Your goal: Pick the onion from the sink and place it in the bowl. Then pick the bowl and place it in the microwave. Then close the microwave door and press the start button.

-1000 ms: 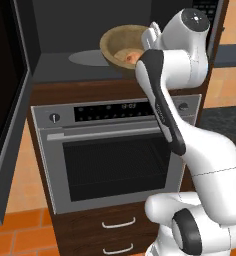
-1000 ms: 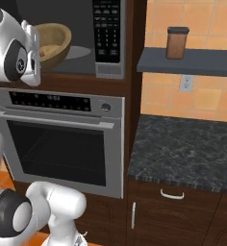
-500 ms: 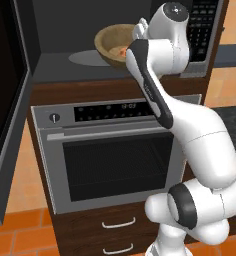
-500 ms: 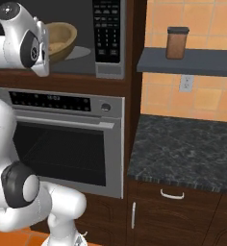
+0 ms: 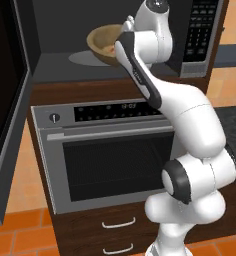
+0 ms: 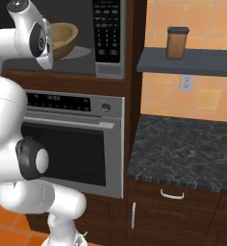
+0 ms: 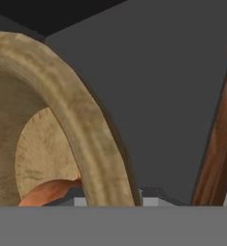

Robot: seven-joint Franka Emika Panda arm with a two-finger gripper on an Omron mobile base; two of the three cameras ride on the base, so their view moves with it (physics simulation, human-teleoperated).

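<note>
The wooden bowl [image 5: 101,41] hangs tilted inside the dark cavity of the microwave [image 5: 65,65], just above its floor. The orange-tan onion [image 5: 110,48] lies inside it. In the hand view the bowl's thick rim [image 7: 72,110] runs down between the tips of my gripper [image 7: 116,201], which is shut on it, and the onion [image 7: 50,192] peeks out beside the rim. The tips themselves are almost hidden. In the right base view the bowl [image 6: 65,36] shows behind my wrist. The microwave door [image 5: 5,100] stands wide open at the left. The sink is out of view.
The keypad panel [image 6: 107,29] sits right of the cavity. A steel oven [image 5: 115,160] is built in below the microwave. To the right are a dark stone counter [image 6: 182,149] and a shelf [image 6: 202,66] carrying a brown jar [image 6: 177,42].
My arm has straightened and reached further into the microwave cavity, carrying the bowl with the onion deeper in. The door has stayed open.
</note>
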